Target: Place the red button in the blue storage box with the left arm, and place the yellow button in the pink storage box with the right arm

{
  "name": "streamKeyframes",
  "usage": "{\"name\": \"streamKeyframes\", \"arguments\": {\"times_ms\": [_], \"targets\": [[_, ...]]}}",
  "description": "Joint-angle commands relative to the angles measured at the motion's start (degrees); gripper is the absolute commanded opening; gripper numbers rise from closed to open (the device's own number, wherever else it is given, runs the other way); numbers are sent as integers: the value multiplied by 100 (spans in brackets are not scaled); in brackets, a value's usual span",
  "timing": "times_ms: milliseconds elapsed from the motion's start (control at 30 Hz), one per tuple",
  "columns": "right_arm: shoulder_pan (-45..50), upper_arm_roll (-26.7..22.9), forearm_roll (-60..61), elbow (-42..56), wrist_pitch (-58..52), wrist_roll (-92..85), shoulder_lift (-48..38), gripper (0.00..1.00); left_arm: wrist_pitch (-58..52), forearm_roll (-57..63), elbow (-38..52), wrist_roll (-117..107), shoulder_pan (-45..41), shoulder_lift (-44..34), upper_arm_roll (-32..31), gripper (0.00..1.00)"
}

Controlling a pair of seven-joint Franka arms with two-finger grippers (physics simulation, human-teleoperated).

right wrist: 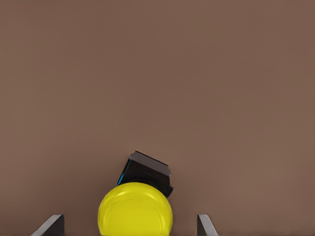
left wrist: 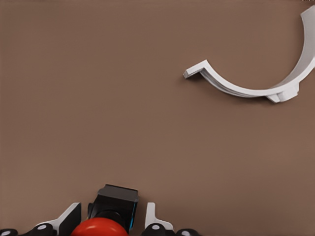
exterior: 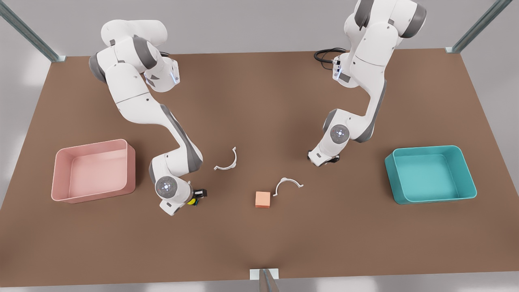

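Note:
The red button [left wrist: 100, 227] stands on its black base on the brown table [exterior: 259, 101], between the fingers of my left gripper [left wrist: 112, 216], which press in on both sides of it. In the front view that gripper [exterior: 329, 160] is low over the table at centre right, left of the blue storage box [exterior: 466, 194]. My right gripper [right wrist: 129, 223] is open, its fingers [right wrist: 51, 225] set wide apart on either side of the yellow button [right wrist: 135, 210]. That gripper [exterior: 194, 197] and the yellow button [exterior: 190, 200] sit right of the pink storage box [exterior: 61, 194].
Two white curved clips [exterior: 228, 162] [exterior: 287, 184] lie on the table between the arms; one clip [left wrist: 256, 83] is near my left gripper. An orange-pink cube [exterior: 262, 199] sits front of centre. Metal frame posts [exterior: 265, 280] stand at the table edges.

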Motion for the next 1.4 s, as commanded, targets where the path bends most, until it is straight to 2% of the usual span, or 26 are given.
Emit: {"name": "streamKeyframes", "arguments": {"times_ms": [0,100,167,233,300,467,533,633,833,967,1100,1267,1367], "targets": [[-9,1,8,-10,101,171,1,100,57,10,3,-102,5,-4,0,67],[-18,-8,16,-10,286,189,115,100,48,10,11,-111,5,-4,0,56],[-18,-8,16,-10,514,189,159,100,48,10,11,-111,5,-13,0,53],[-18,-8,16,-10,541,224,203,100,48,1,11,-111,5,-21,0,53],[-18,-17,16,-10,541,224,238,87,22,1,11,-119,5,-109,0,53],[-18,-17,16,-10,514,215,265,74,-233,1,37,-128,22,-452,9,53],[-18,-17,16,-10,514,206,265,66,-927,1,266,-76,136,-812,27,53],[-27,-17,16,-10,506,180,256,62,-1445,10,398,153,373,-1129,35,53],[-27,-17,8,-10,506,171,256,54,-1789,10,459,785,866,-1410,35,55],[-27,-17,8,25,470,162,238,51,-2360,10,732,1831,1508,-1507,35,55],[-220,-8,-1,-10,304,-128,-253,51,-2466,-25,767,2947,1596,-1516,615,55],[-537,1,8,-844,101,-822,-1431,51,-2466,-113,855,4547,1701,-1463,1477,55],[-1265,124,8,-1328,-294,-1568,-2204,51,-2448,-122,978,5294,2175,-1349,1477,55]]}}
